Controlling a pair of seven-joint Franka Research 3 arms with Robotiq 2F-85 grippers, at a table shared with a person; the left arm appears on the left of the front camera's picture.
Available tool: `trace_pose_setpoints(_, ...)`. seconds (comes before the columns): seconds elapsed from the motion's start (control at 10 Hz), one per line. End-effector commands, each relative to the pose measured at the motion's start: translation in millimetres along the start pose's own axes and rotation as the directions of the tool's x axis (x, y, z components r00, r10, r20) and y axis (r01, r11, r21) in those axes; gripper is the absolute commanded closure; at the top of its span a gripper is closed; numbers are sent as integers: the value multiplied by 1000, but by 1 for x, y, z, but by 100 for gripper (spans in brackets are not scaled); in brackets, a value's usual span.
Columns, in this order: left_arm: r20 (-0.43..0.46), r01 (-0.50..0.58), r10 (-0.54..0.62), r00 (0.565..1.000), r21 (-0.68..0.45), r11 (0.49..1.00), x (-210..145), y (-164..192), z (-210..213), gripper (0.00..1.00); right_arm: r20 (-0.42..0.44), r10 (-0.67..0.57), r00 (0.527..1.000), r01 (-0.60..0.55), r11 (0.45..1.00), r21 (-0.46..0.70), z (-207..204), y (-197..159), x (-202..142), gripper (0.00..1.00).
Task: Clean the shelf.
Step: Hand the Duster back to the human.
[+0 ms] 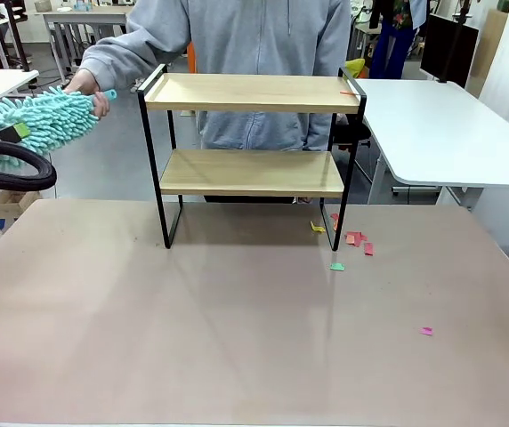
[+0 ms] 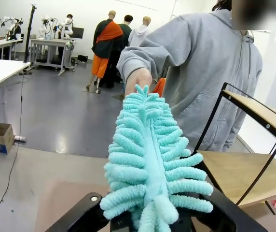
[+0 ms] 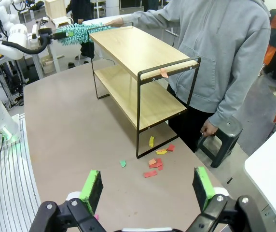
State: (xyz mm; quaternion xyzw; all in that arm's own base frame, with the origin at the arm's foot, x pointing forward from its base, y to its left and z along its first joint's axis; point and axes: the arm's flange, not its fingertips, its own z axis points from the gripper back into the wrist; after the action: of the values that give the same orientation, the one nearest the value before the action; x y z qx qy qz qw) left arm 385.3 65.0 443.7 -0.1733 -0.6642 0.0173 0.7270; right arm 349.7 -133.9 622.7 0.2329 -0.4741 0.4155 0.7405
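Matte tbl, wood-board shelf, fluffy duster

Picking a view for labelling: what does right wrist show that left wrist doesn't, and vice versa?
Right wrist alone: the open right gripper, the coloured paper scraps on the brown table by the shelf's foot, a small scrap on the top end rail, a stool.
Left wrist alone: a cardboard box on the floor, people standing far off.
Both: the teal duster, the person's hand on its far end, the shelf, the grey hoodie.
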Motion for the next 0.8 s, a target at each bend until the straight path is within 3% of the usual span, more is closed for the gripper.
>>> trace_pose_setpoints(0.0,-18,-16,16,1000,-15,1000,22,-8,10,0,17,12,1000,-12,1000,-3,0,0,2,0)
trace_pose_setpoints(0.1,-26,-40,39,999,-8,999,34,-11,14,20,17,12,1000,-12,1000,-3,0,0,2,0)
trace_pose_setpoints(0.2,-30,-85,85,996,-4,996,53,-14,20,0,17,12,1000,-12,1000,-3,0,0,2,0)
trace_pose_setpoints(0.5,-21,-299,299,954,9,954,132,-12,38,0,17,12,1000,-12,1000,-3,0,0,2,0)
trace_pose_setpoints(0.7,110,-390,384,917,41,920,202,14,68,0,17,12,1000,-12,1000,-3,0,0,2,0)
